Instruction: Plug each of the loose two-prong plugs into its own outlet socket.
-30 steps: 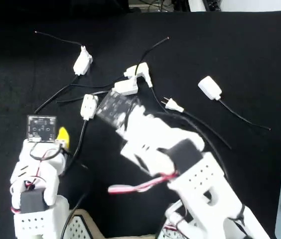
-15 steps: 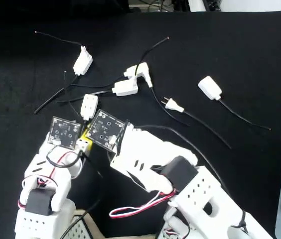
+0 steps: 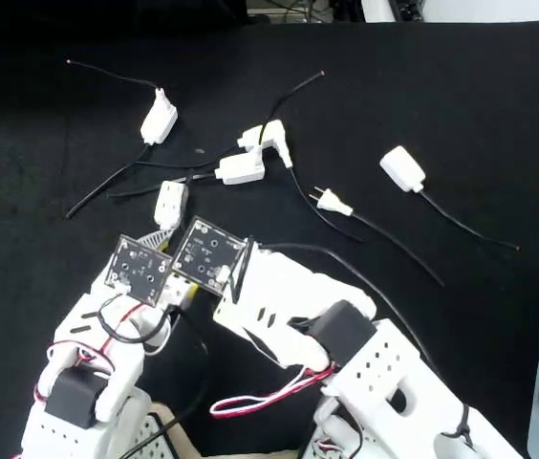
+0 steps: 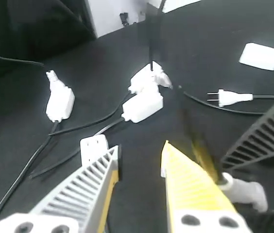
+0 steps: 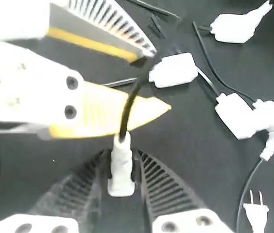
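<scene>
- Compared with a second ago, the left arm has swung inward from its own side of the tabletop (image 3: 461,86). The right arm has pulled back from the cluster of white sockets, and the two wrists now sit side by side.
- The right pincer (image 5: 121,158) is clenched on a slim white plug (image 5: 120,177). A thin black cord (image 5: 129,104) rises out of the plug's far end.
- The left pincer (image 4: 140,148) is released, its two fingers spread apart. Its yellow finger sits just beside that cord.
- The loose two-prong plug (image 3: 332,201) lies near the middle of the tabletop, well apart from both pincers. It has two thin metal prongs.
- The tabletop is covered in matte black cloth.
- The sockets are smooth white plastic, boxy with rounded corners, and each trails a thin black cord. The short socket block (image 3: 169,203) lies nearest the pincers. The paired sockets (image 3: 241,169) lie beyond it, and the lone socket (image 3: 402,169) lies off to the right arm's side.
- The left pincer's fingers are ribbed wedges, one grey and one yellow. The right pincer's fingers are dark and ribbed.
</scene>
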